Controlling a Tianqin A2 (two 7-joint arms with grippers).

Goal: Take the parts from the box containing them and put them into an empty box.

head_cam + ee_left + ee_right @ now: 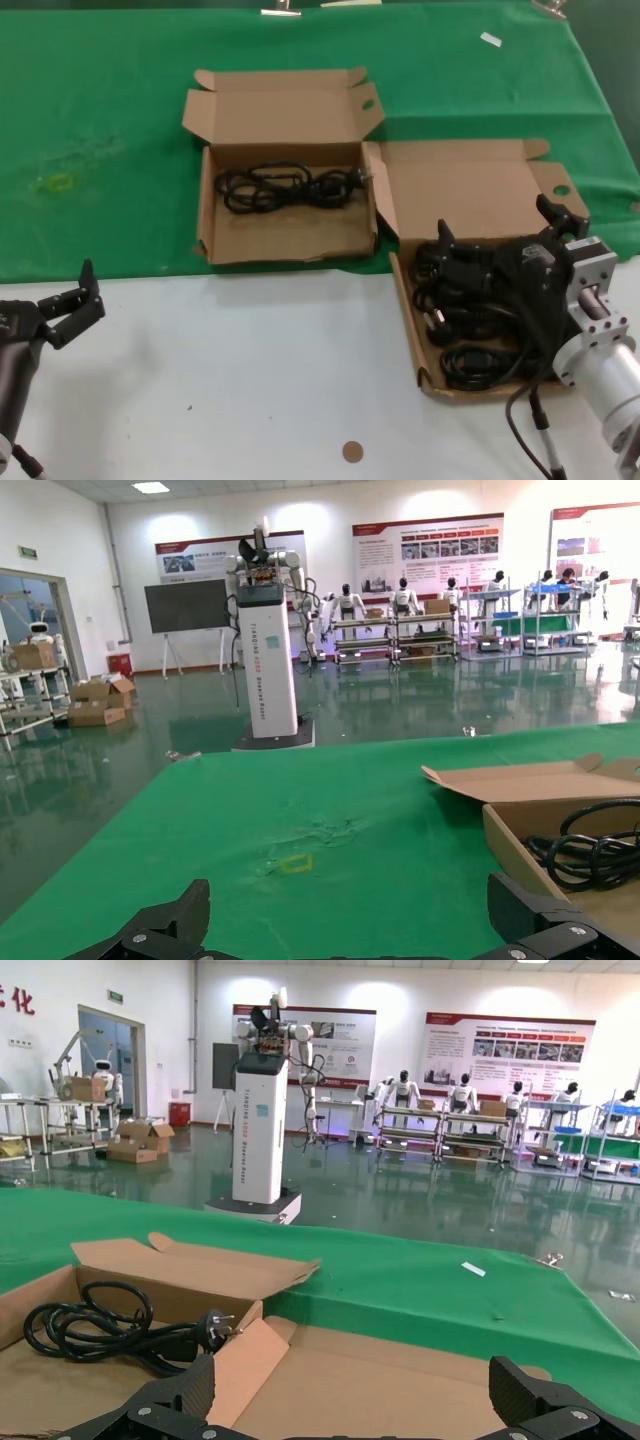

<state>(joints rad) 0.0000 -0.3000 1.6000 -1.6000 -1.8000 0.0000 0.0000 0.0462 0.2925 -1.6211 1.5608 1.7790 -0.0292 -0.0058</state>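
The long brown box [409, 320] at the right holds several black coiled power cords [470, 310]. Its open lid [470, 195] also shows in the right wrist view [400, 1380]. The wider box [210, 215] at the centre holds one black cord [285, 187], which also shows in the right wrist view [100, 1330] and the left wrist view [590, 845]. My right gripper [500, 222] hovers over the far end of the long box's tray, open and empty [355, 1395]. My left gripper [75, 300] is open and empty at the near left, over the white table [350, 920].
A green cloth [100, 130] covers the far half of the table, and the near half is white [250, 380]. A small brown disc [352, 452] lies near the front edge. A yellow mark [57, 182] sits on the cloth at the left.
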